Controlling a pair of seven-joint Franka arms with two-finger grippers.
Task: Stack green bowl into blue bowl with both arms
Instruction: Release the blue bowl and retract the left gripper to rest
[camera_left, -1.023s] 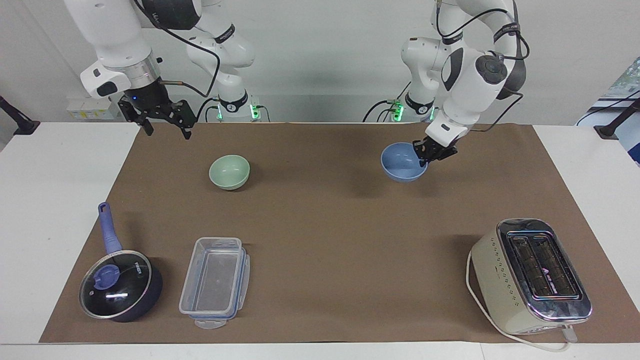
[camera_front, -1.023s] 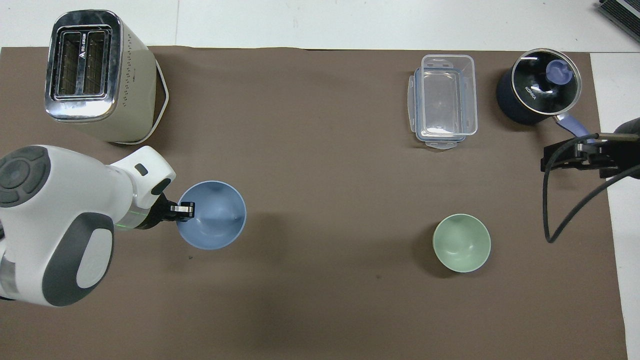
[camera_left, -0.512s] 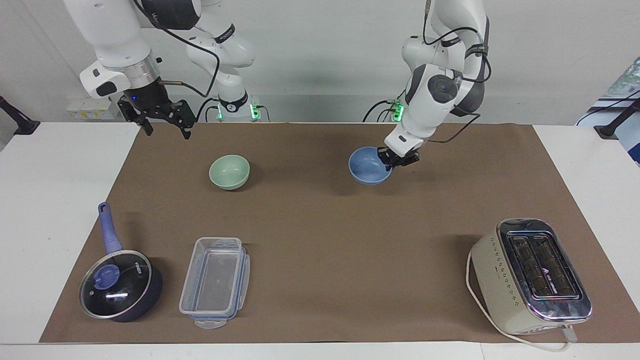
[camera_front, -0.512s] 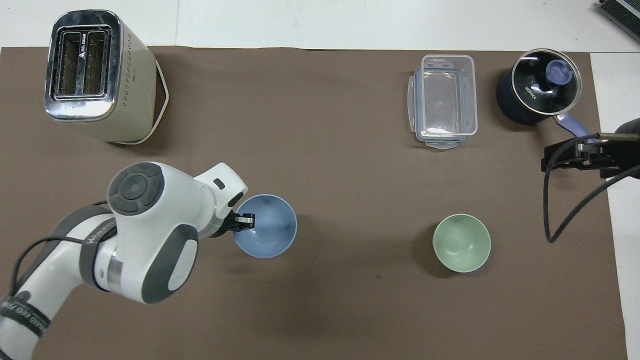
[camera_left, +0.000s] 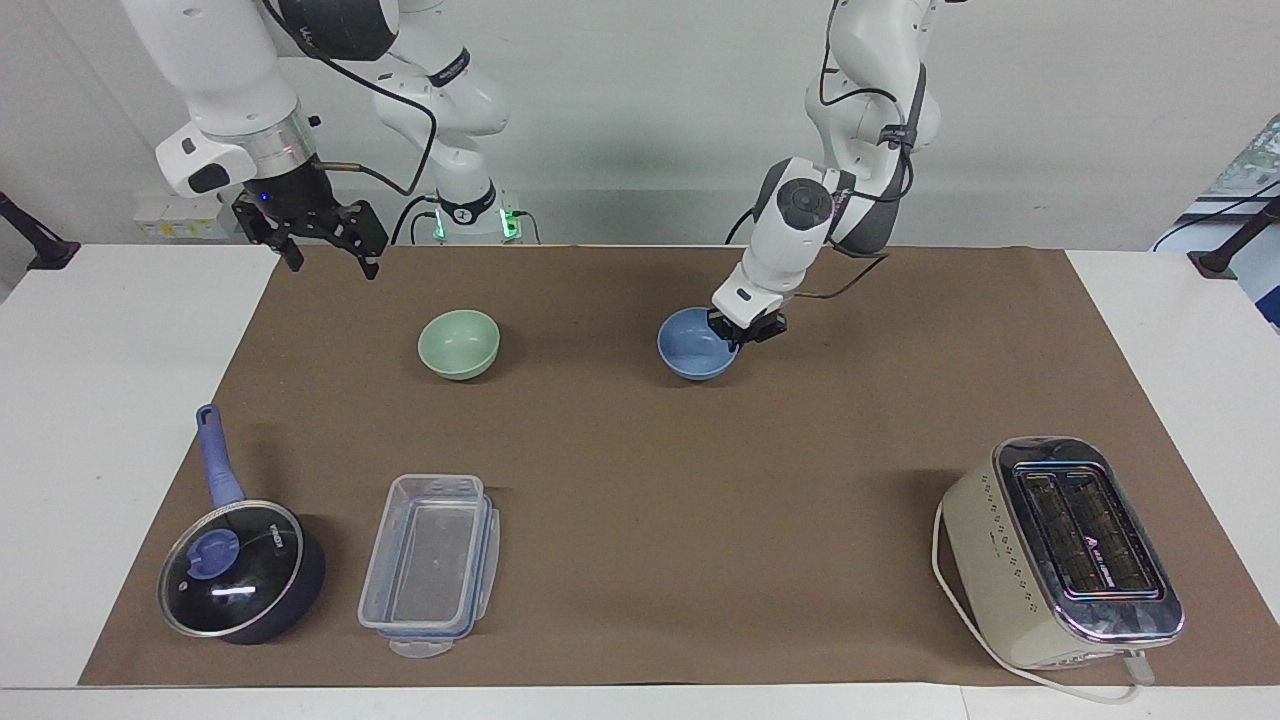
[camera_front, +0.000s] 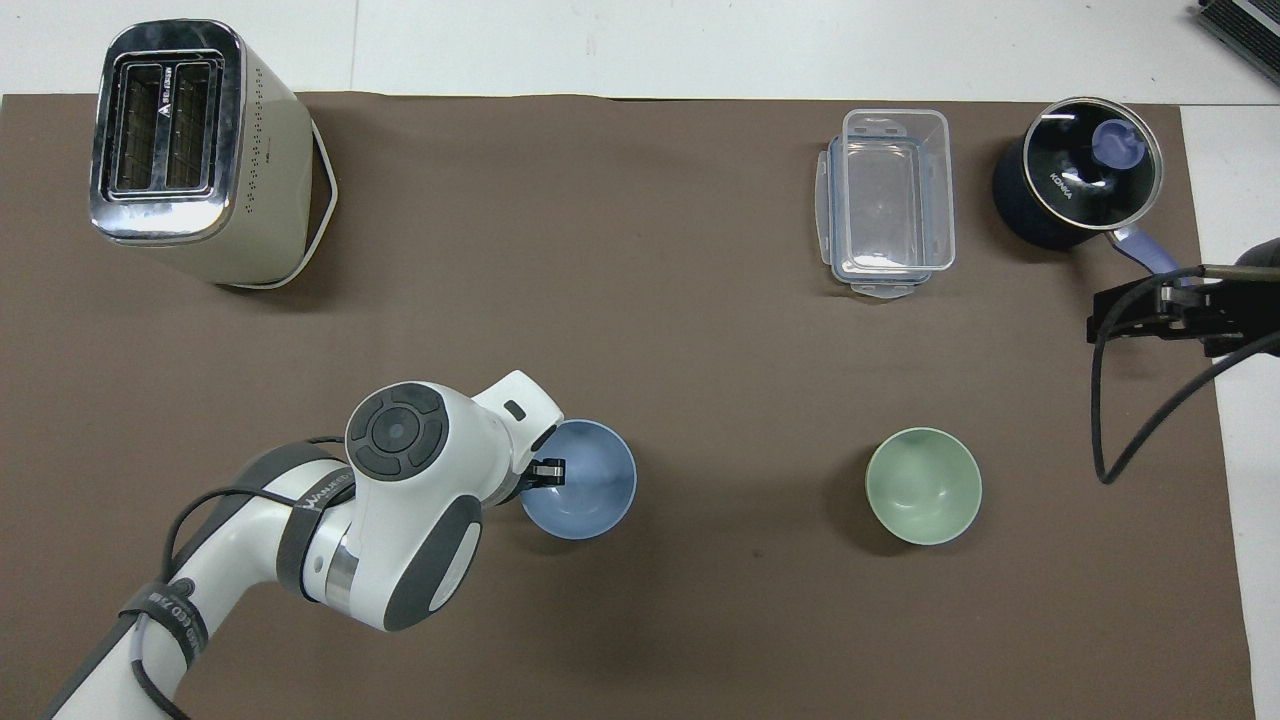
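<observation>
The blue bowl (camera_left: 693, 350) is near the middle of the brown mat, low over it or on it; I cannot tell which. My left gripper (camera_left: 740, 332) is shut on its rim on the side toward the left arm's end. In the overhead view the gripper (camera_front: 548, 472) pinches the blue bowl's (camera_front: 585, 495) edge. The green bowl (camera_left: 459, 343) sits upright and empty on the mat toward the right arm's end; it also shows in the overhead view (camera_front: 923, 485). My right gripper (camera_left: 335, 262) hangs open and empty in the air over the mat's edge at the right arm's end (camera_front: 1140, 312), apart from the green bowl.
A cream toaster (camera_left: 1060, 550) stands far from the robots at the left arm's end. A clear plastic container (camera_left: 430, 560) and a dark blue lidded saucepan (camera_left: 240, 570) sit far from the robots at the right arm's end.
My left gripper has carried the blue bowl from the left arm's end toward the middle of the mat, closer to the green bowl, and lower. The right gripper has barely moved.
</observation>
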